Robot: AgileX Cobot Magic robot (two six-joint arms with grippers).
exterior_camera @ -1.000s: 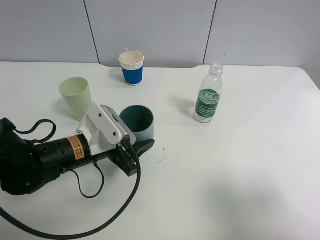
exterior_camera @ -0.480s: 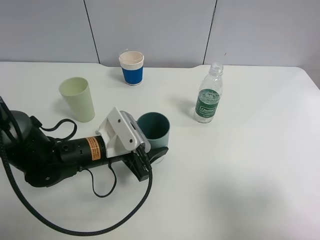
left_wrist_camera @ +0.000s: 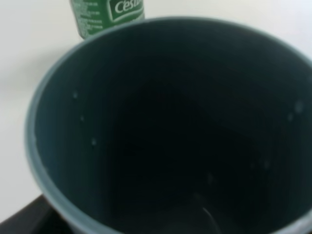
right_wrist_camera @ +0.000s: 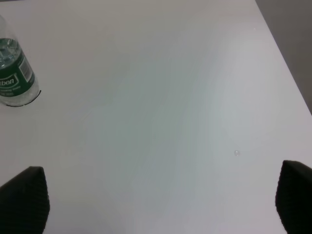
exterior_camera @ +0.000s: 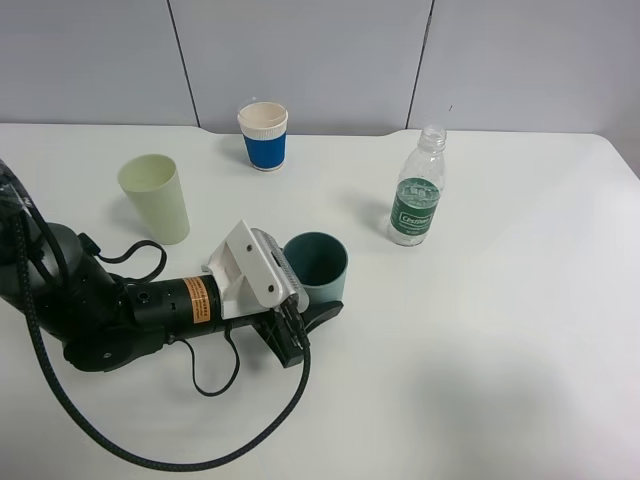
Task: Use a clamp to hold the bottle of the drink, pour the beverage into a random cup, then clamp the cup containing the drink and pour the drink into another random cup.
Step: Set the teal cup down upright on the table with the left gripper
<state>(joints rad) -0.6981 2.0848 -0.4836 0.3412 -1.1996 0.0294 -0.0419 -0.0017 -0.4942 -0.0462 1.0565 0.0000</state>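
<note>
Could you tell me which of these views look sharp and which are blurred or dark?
The high view is evenly lit and sharp, with soft shadows beside the bottle and pale cup. The left wrist view is soft: the teal cup fills it, its inside nearly black. The right wrist view is bright, with blurred jaw tips at its corners.

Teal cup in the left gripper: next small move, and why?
Probably open the gripper and leave it on the table. The left gripper is shut on the teal cup, which is upright and low over the table; the pale yellow-green tumbler and blue-sleeved paper cup both stand apart from it.
</note>
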